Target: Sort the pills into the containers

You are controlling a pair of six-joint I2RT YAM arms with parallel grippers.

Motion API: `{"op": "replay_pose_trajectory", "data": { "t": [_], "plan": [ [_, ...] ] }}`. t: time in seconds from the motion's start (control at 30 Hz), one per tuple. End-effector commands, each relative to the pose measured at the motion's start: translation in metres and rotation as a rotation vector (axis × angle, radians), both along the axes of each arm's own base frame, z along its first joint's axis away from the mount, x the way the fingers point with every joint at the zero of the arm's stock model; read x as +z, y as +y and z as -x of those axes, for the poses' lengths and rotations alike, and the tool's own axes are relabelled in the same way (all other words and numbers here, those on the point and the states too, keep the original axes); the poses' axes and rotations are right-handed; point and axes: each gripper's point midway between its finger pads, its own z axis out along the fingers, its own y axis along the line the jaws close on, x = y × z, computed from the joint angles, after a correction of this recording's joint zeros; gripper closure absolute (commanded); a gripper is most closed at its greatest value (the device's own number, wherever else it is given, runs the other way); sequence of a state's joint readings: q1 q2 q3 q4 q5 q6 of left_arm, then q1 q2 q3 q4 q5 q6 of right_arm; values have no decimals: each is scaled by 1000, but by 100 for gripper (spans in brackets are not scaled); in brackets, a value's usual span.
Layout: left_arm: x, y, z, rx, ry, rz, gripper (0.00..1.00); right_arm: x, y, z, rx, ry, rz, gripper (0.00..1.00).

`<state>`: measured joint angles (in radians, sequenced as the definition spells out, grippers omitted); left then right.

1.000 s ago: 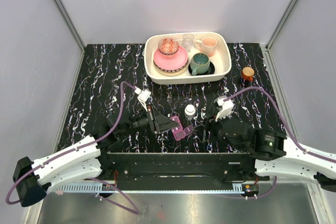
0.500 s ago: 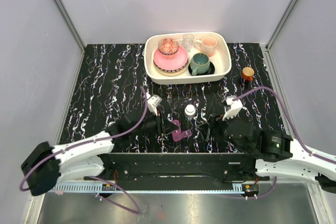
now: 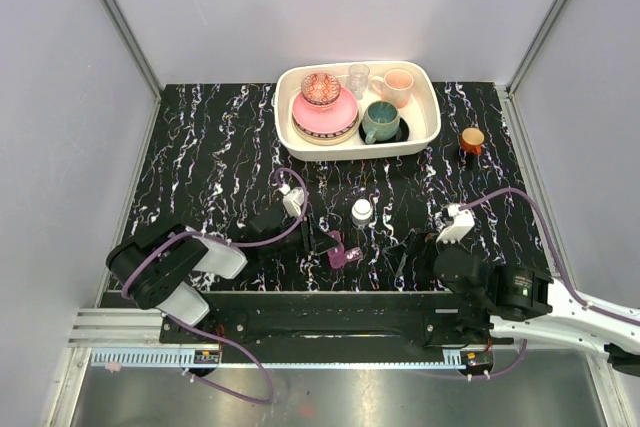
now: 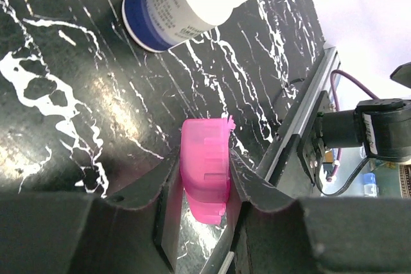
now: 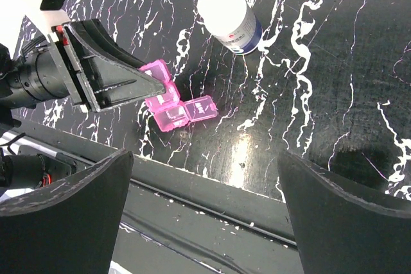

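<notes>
Right gripper (image 5: 204,153) farther back from the pill box (image 5: 173,104), jaws wider; left arm (image 3: 215,257) more tightly bent.

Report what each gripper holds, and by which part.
Left gripper: the magenta pill box, pinched across its sides at one end. Right gripper: open, holding nothing.

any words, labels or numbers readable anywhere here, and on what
No text is legible in any view.
white bottle: blue and white label with lines of fine print, too small and blurred to read.
pill box: no lettering visible on the magenta plastic.
</notes>
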<state>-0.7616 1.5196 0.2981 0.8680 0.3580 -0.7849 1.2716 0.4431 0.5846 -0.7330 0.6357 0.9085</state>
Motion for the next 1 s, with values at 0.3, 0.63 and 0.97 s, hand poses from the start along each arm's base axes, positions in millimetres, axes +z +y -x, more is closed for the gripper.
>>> {"op": "replay_pose_trajectory", "data": {
  "t": [0.3, 0.63, 0.97],
  "plan": [
    [14, -10, -22, 10, -91, 50, 67, -4, 1, -18, -123, -26, 21, 0],
    [-6, -1, -29, 33, -76, -85, 55, 2, 18, -29, -102, -53, 198, 0],
    [-9, 22, -35, 107, -81, -215, 39, 11, 28, -53, -136, -4, 285, 0]
  ]
}}
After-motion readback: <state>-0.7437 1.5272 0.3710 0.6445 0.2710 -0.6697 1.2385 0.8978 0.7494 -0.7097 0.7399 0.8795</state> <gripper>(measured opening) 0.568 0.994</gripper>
